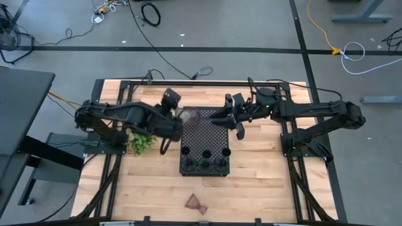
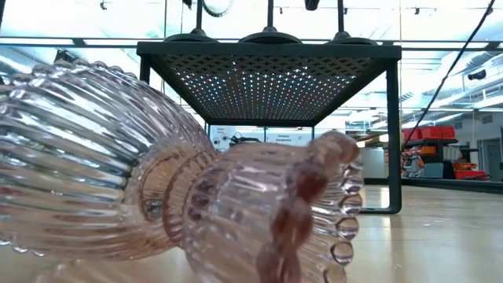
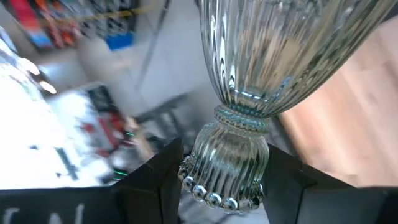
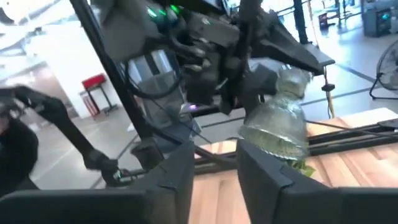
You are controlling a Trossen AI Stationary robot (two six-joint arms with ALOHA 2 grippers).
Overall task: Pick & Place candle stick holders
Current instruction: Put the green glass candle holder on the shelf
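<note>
High view: the left hand (image 1: pixel 178 117) holds a clear glass cup (image 1: pixel 188 115) over the far left corner of the black perforated tray (image 1: pixel 204 135), while the right hand (image 1: pixel 237 119) sits at the tray's far right edge with nothing between its fingers. Three disc-based holders (image 1: pixel 205 164) stand in a row at the tray's near edge, and a pinkish cup (image 1: pixel 196 203) lies on its side on the tabletop (image 1: pixel 264 182), well apart from the tray. Judgement: the step in hand is bringing the cup to the empty right hand to pass it over, so the cup should stay steady and be held by the right hand before the left hand loosens. Low view: the fallen pinkish cup (image 2: pixel 181 189) fills the foreground, ribbed, hourglass-shaped, beaded at the foot; the tray (image 2: pixel 267 79) stands behind it on legs. Left wrist view: the left hand's fingers (image 3: pixel 155 183) clamp the cup's (image 3: pixel 249 106) beaded foot; the glass is greenish-clear and vertically fluted, narrowing to a beaded waist. Smooth glass, so I judge that it could slip if tilted. Right wrist view: between the right hand's fingers (image 4: pixel 171 174) a gap shows; beyond it the left hand carries the cup (image 4: pixel 277 124) above the tabletop.
</note>
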